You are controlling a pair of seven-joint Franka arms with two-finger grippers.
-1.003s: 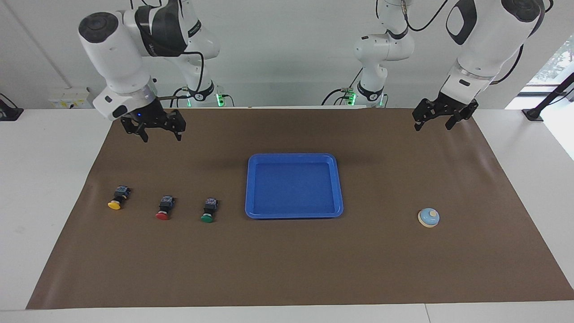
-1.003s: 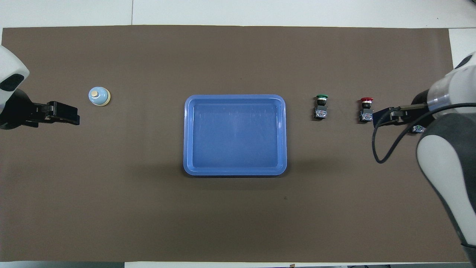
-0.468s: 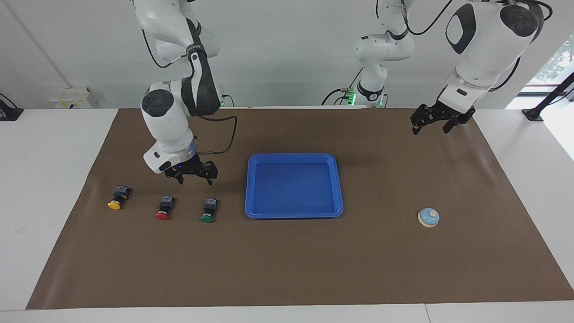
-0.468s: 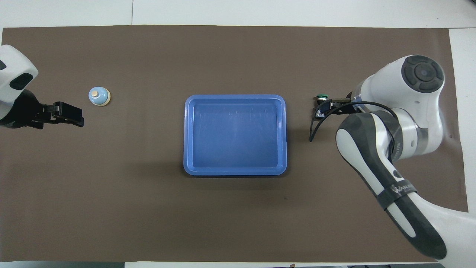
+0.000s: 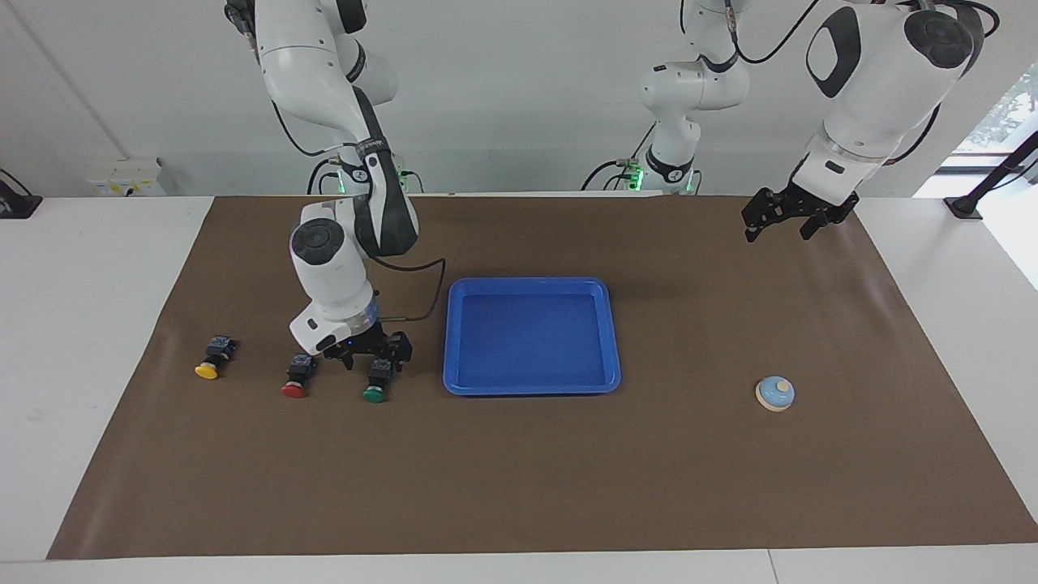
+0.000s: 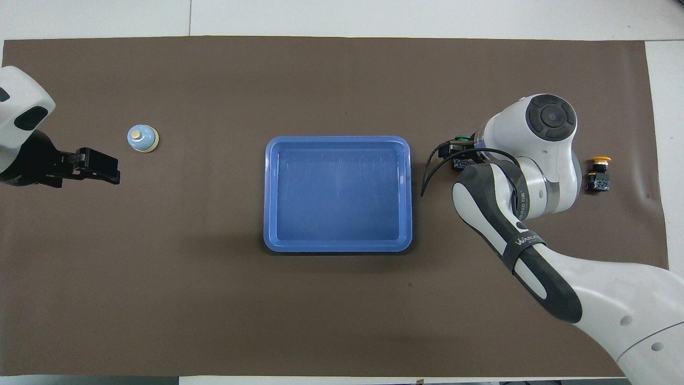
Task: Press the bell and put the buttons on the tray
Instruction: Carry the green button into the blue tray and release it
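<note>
The blue tray (image 5: 527,282) lies mid-table and holds nothing; it also shows in the overhead view (image 6: 337,139). The yellow button (image 5: 211,361), the red button (image 5: 294,380) and the green button (image 5: 376,383) lie in a row toward the right arm's end. My right gripper (image 5: 373,362) is open and low over the green button's black body, one finger on each side. In the overhead view the right arm hides the red button; the green cap (image 6: 461,139) and the yellow button (image 6: 599,172) show. The light-blue bell (image 5: 774,393) stands toward the left arm's end. My left gripper (image 5: 781,223) is open, in the air.
A brown mat (image 5: 519,487) covers the table, with white table edge around it. The bell (image 6: 142,138) stands alone beside my left gripper (image 6: 99,166) in the overhead view. The right arm's forearm stretches over the mat beside the tray.
My right gripper has swung across and down to the green button. The left gripper has barely moved. Buttons, bell and tray have stayed put.
</note>
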